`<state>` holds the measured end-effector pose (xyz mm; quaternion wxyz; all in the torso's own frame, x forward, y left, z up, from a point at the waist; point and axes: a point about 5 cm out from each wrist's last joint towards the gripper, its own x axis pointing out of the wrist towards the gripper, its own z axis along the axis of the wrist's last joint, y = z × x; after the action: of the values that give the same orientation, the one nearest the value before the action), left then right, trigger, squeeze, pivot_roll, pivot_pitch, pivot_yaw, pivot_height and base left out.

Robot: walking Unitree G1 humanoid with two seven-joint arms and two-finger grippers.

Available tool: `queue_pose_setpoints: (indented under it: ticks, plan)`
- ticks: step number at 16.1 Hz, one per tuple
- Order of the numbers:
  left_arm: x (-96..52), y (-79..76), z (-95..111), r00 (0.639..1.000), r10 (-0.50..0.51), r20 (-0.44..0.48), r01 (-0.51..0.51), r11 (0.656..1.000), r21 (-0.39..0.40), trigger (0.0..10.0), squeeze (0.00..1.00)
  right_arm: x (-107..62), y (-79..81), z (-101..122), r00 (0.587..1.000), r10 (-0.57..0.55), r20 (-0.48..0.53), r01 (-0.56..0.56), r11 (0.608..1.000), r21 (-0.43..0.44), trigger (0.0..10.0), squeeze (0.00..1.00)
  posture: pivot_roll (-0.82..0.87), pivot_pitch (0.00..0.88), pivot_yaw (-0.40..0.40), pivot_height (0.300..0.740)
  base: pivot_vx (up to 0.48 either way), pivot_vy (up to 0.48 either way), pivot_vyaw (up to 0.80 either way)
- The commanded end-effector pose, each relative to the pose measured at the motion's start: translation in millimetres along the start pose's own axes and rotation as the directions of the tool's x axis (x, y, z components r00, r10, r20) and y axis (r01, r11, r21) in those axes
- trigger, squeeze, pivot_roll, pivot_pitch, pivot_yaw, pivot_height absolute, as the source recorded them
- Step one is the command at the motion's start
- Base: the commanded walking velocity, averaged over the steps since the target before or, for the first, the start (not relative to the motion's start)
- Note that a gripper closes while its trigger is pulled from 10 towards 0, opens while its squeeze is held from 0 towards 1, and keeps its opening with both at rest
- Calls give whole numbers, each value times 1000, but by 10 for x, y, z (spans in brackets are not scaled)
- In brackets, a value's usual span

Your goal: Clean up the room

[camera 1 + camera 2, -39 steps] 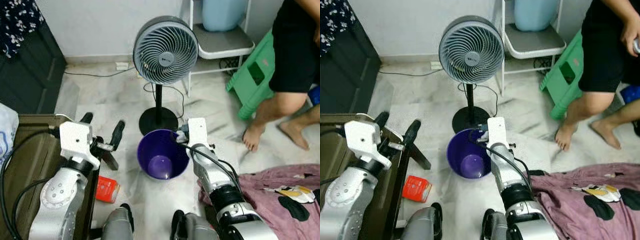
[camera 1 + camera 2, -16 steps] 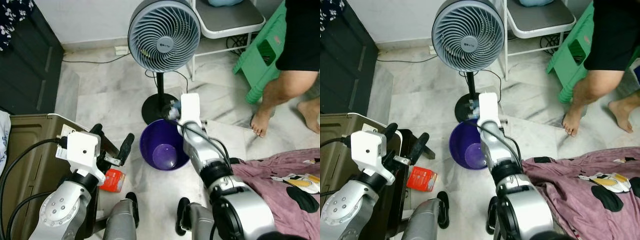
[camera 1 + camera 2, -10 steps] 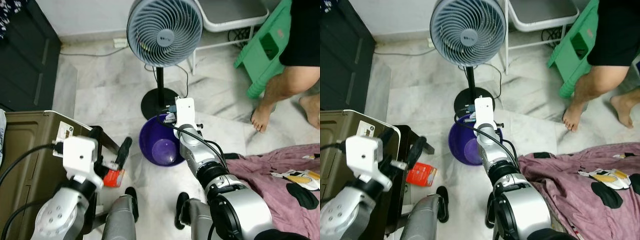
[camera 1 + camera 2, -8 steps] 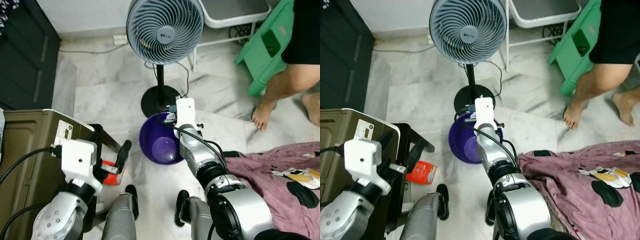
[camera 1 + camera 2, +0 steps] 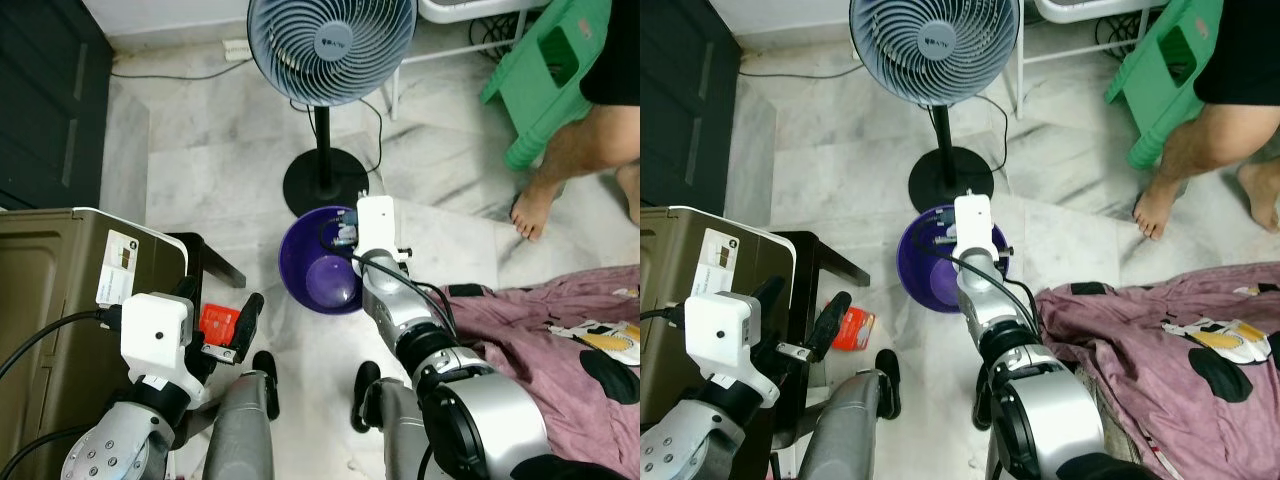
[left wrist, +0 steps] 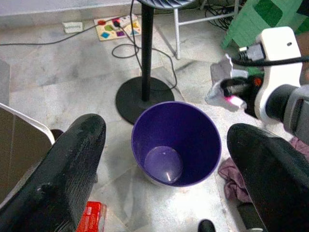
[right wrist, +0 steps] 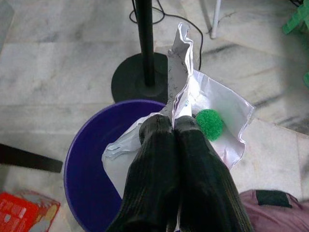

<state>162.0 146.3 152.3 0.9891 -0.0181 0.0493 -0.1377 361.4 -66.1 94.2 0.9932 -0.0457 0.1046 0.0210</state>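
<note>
1. Right gripper [image 7: 173,126] has its two black fingers pressed tightly together on a crumpled white plastic wrapper [image 7: 212,104], which carries a green round mark; it holds the wrapper over the far rim of the purple bin [image 5: 322,272].
2. Seen from the head, the right arm reaches forward so that its white wrist block sits above the bin's right edge.
3. Left gripper [image 5: 218,325] is low on the robot's left with its fingers spread wide apart and nothing between them; in the left wrist view the bin's mouth shows between the two fingers [image 6: 63,174].
4. On the marble floor just beside the bin's left side lies a small red packet [image 5: 216,323], close under the left gripper.
5. Behind the bin stands a pedestal fan [image 5: 330,45], its round black base nearly touching the bin's far side.
6. A brown box [image 5: 55,300] with a white label sits at the robot's left.
7. A mauve cloth [image 5: 560,325] lies crumpled on the floor to the right.
8. A person's bare leg [image 5: 575,160] stands near a green stool [image 5: 545,70] at the far right.
</note>
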Motion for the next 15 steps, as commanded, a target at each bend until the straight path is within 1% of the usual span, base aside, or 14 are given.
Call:
queue_pose_setpoints:
  ticks: [1, 2, 3, 4, 9, 14, 15]
  plan:
    - [-64, 14, -10, 1000, 13, -26, -12, 1000, 5, 10000, 0, -19, 37, -59, 1000, -4, -24, 4, 1000, 17, 10000, 0, 311, 454, 82, 740, 0, 0, 0]
    - [-65, 4, -13, 1000, 11, -30, -11, 1000, 3, 10000, 0, -16, 42, -45, 1000, 1, -16, -1, 1000, 18, 10000, 0, 311, 455, 82, 740, 0, 0, 0]
    - [-65, -5, -16, 999, 10, -32, -9, 1000, 1, 10000, 0, -16, 48, -40, 1000, 6, -13, -6, 1000, 23, 10000, 431, 310, 458, 82, 740, 0, 0, 0]
    - [-70, -9, -15, 999, 9, -33, -9, 1000, 0, 10000, 0, -17, 51, -40, 1000, 8, -12, -8, 1000, 24, 10000, 1000, 310, 457, 82, 740, 0, 0, 0]
    - [-67, -8, -17, 999, 8, -40, -9, 1000, -2, 10000, 0, -11, 29, -43, 1000, -13, -13, 14, 1000, 27, 10000, 1000, 311, 450, 85, 740, 0, 0, 0]
    - [-11, -7, -28, 999, 3, -34, -3, 1000, -2, 10000, 0, 4, 10, -17, 1000, -19, -9, 19, 999, 37, 10000, 1000, 297, 428, 82, 740, 0, 0, 0]
    - [22, -6, -30, 1000, 0, -28, 0, 1000, -1, 10000, 0, 5, 12, -10, 1000, -11, -6, 12, 999, 43, 10000, 1000, 291, 419, 80, 740, 0, 0, 0]
